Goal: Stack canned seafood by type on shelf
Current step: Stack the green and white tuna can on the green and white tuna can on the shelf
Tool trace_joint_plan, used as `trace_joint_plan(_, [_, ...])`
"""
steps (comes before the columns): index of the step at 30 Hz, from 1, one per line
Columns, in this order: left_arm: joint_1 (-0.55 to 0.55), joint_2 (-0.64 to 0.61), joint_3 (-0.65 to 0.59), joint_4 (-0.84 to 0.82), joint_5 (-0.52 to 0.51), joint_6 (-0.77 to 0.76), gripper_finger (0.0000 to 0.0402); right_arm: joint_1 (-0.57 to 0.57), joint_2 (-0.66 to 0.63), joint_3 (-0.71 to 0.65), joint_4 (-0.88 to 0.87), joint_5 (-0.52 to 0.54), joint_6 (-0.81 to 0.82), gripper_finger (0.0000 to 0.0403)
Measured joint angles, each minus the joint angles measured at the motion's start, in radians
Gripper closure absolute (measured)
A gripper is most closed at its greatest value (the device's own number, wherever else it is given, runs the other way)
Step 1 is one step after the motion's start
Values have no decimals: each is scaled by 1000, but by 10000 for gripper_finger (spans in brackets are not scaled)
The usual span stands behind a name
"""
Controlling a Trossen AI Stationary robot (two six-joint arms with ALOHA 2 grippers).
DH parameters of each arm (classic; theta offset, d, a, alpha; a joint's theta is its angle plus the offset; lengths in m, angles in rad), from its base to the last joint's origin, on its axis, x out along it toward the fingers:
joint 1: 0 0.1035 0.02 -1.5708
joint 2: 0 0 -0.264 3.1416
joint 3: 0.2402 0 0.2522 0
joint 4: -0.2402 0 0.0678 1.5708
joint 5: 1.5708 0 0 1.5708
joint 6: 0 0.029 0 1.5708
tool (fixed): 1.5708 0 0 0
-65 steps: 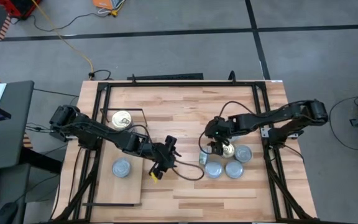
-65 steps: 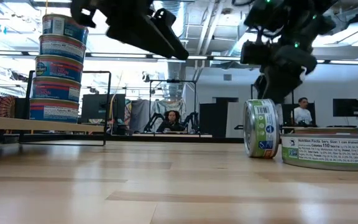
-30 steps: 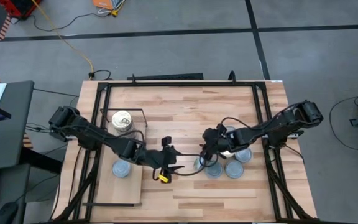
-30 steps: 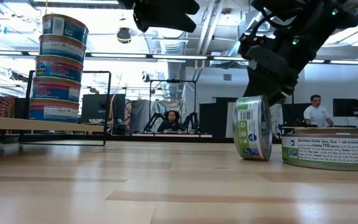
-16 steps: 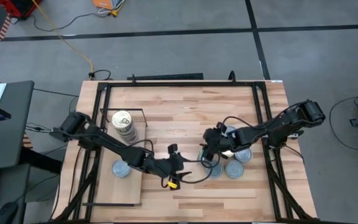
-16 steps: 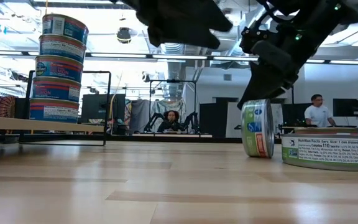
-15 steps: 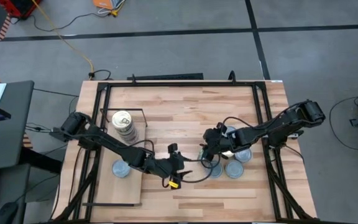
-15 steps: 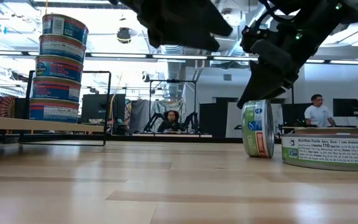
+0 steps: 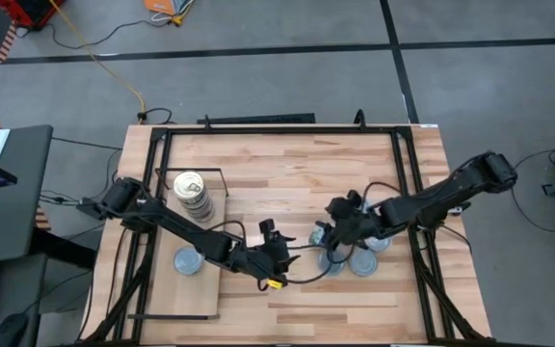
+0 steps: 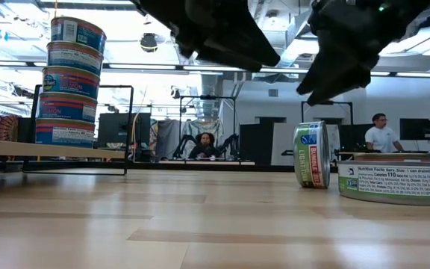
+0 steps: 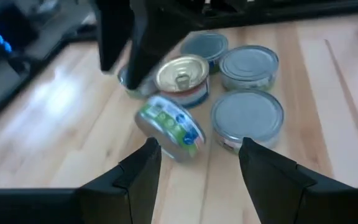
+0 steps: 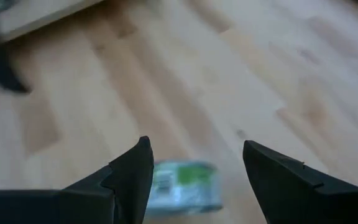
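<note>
Green-labelled tin (image 10: 311,154) now on edge, freed; right gripper (image 12: 194,171) lifted just above it, jaws spread, empty. Left gripper (image 11: 197,165) closing in, jaws parted, empty. Handover-style pickup likely next.

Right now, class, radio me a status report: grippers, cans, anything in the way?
Left gripper open, empty, facing the can on edge. Right gripper open above it. Gold-top stack on shelf. Flat cans crowd the approach.

Two dark jointed arms, black cables, matte black tapered fingers (image 11: 143,177)
</note>
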Motion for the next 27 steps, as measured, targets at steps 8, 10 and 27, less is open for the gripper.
trace_joint_plan(8, [-9, -2, -46, 8, 124, 129, 196, -9, -20, 36, -14, -238, -436, 127])
trace_joint_plan(10, [-8, -3, -63, 19, 121, 139, 196, -34, -22, 62, -9, -309, -506, 127])
trace_joint_plan(27, [-6, -116, -265, 186, 83, 91, 196, -149, 200, 246, -185, -585, -1035, 33])
